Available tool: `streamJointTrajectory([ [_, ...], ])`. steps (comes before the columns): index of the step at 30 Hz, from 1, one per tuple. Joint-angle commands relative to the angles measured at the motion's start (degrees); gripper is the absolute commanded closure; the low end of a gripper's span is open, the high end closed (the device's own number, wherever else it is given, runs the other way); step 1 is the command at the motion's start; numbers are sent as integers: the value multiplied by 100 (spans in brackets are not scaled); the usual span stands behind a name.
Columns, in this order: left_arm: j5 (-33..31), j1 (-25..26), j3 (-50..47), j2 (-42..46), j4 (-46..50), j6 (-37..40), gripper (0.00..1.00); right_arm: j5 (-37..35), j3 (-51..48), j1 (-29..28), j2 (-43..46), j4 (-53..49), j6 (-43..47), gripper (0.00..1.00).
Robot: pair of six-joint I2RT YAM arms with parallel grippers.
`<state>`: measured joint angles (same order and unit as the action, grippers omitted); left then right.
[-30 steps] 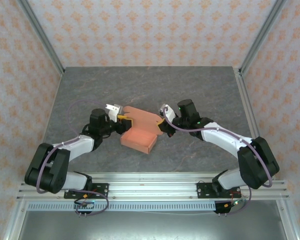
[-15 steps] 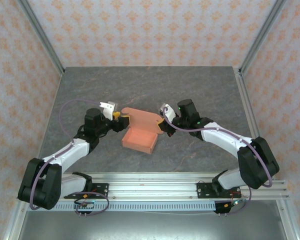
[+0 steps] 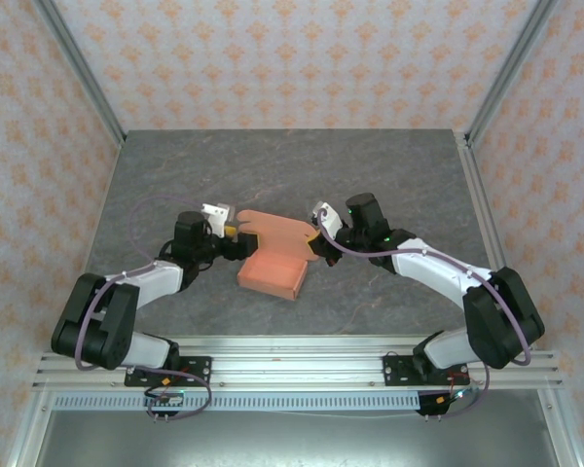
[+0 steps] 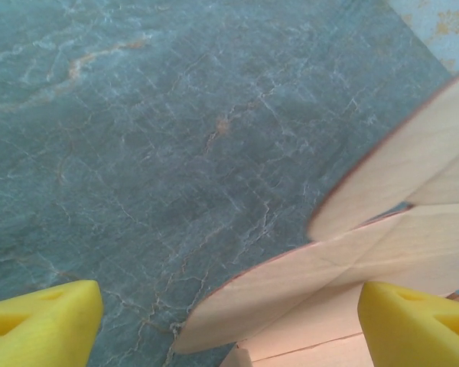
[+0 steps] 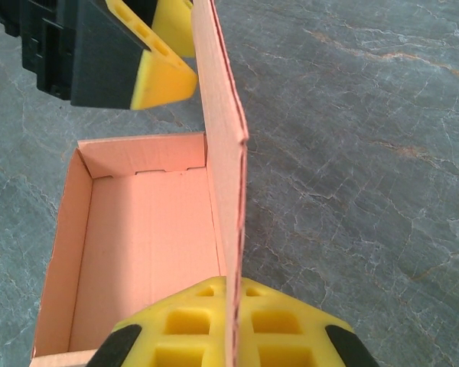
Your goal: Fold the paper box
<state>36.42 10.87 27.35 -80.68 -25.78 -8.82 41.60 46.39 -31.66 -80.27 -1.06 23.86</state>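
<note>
The salmon-orange thin cardboard paper box point(image 3: 271, 275) is found near the middle of the grey marbled bench point(image 3: 389, 175), nearer its front edge than its back edge, between the two grippers. Its tray is formed and lies open upward; the inside floor and walls are seen in the right wrist view point(image 5: 138, 237). A broad lid panel with rounded tabs point(image 3: 277, 229) is raised from the tray's far long wall and is seen edge-on in the right wrist view point(image 5: 222, 153).

The right gripper point(image 3: 315, 239) is clamped on the right end of this lid panel; in its own view point(image 5: 229, 329) the yellow foam pads point(image 5: 187, 332) are pressed together on both faces of the cardboard.

The left gripper point(image 3: 236, 233) is placed at the left end of the lid panel, with its jaws wide apart. In its own view point(image 4: 228, 330) the rounded tabs point(image 4: 352, 260) are seen between the yellow fingertips point(image 4: 38, 325), closer to the right-hand one. Whether the cardboard is touched there cannot be told.
</note>
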Motion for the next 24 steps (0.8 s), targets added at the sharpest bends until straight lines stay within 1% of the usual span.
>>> streamJointTrajectory([
  [1, 278, -7, 209, -181, -403, -47, 16, 18, -46, 19, 110, 93, 58, 100],
  [2, 295, 9, 222, -198, -419, -58, 20, -8, -51, 24, 107, 93, 57, 100],
  [3, 288, 27, 235, -187, -380, -41, 26, -42, -51, 13, 99, 98, 37, 100],
  [6, 2, 170, 207, -38, -182, 87, 49, -219, -73, 26, 75, 126, -19, 100],
  [7, -157, 234, 177, 39, -136, 111, 59, -288, -92, 19, 78, 147, -51, 100],
  [8, -311, 305, 145, 114, -112, 119, 65, -356, -101, 20, 89, 146, -67, 100],
  [11, -731, 506, 21, 271, -239, 101, 73, -528, -202, 18, 149, 262, -156, 100],
  [14, -1033, 684, 20, 240, -343, 99, 78, -625, -310, 19, 226, 406, -242, 100],
  [20, -1228, 876, 83, -11, -696, 29, 80, -899, -402, -23, 293, 461, -300, 100],
  [22, -1327, 948, 129, -80, -742, 20, 83, -1080, -438, -99, 319, 495, -337, 100],
  [24, -1552, 1049, 147, -105, -793, -5, 89, -1359, -508, -232, 336, 585, -370, 100],
])
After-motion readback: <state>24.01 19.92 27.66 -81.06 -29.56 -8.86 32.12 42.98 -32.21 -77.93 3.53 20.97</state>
